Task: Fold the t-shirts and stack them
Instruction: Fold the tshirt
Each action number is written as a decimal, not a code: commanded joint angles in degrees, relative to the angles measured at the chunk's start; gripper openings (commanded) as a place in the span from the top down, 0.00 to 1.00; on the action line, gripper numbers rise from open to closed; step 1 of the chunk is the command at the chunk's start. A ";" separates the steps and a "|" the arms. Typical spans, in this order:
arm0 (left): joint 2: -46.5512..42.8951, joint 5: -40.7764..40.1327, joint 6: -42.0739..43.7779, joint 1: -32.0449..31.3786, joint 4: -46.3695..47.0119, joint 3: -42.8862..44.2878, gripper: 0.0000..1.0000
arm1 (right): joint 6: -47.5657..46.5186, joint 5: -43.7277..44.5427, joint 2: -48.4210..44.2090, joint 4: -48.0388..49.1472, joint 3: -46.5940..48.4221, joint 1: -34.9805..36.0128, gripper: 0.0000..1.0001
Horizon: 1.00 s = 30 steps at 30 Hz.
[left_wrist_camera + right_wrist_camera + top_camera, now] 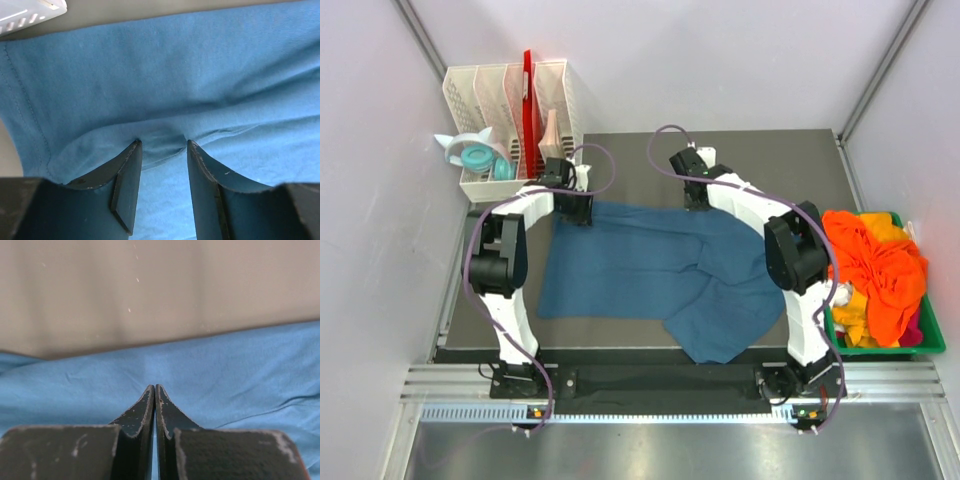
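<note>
Large plain teal-blue cotton t-shirt (pixel 640 270) lies spread on the dark grey table mat (pixel 770 160), mid-table between the two arms. Left half lies flat. Right half is rumpled, with a creased flap running to the near edge of the mat. Left gripper (pixel 572 210) is at the shirt's far-left corner. In the left wrist view its fingers (pixel 127 175) stand parted, with tips down on the blue cloth (pixel 175 75) and a small pucker of fabric raised between them. The pucker is not clamped. A hemmed edge of the shirt runs down the left of that view, bare mat beyond it. Right gripper (pixel 697 200) is at the shirt's far edge, right of centre. In the right wrist view its fingers (pixel 145 410) are clenched tight together, tips meeting just on the cloth (pixel 225 370) near its border with the mat. Cannot tell whether any fabric is caught between them. Green plastic bin (pixel 930 345) sits at the right edge of the table, apart from the blue shirt and heaped with crumpled bright orange tees (pixel 880 265). Yellow fabric (pixel 850 315) and a bit of magenta fabric (pixel 917 325) show beneath. White mesh desk organiser (pixel 510 100) stands at the far-left corner, holding a red upright item (pixel 528 100), with a pair of white and teal cat-ear headphones (pixel 477 157) at its front.
</note>
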 commanded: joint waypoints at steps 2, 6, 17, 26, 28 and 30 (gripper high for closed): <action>1.70 -0.82 -0.06 0.06 1.55 1.78 0.53 | -0.59 -1.19 3.22 2.27 3.96 -0.74 0.99; 1.70 -1.79 0.64 0.06 0.15 0.73 0.53 | 0.29 -3.39 6.22 0.78 5.55 -1.97 1.00; 1.97 -3.63 3.37 0.06 -2.84 -0.77 0.54 | 1.00 -5.15 10.09 1.13 5.99 -3.55 0.99; -0.14 -4.16 5.91 0.06 -5.47 -3.92 0.54 | 2.49 -5.24 14.04 -1.77 8.98 -8.03 0.98; -0.41 -4.42 6.88 0.06 -6.09 -4.45 0.54 | 2.40 -5.06 14.57 -2.03 9.50 -8.65 0.98; -0.76 -4.69 7.84 0.06 -6.79 -5.16 0.55 | 2.49 -5.32 15.01 -2.56 10.12 -9.62 0.97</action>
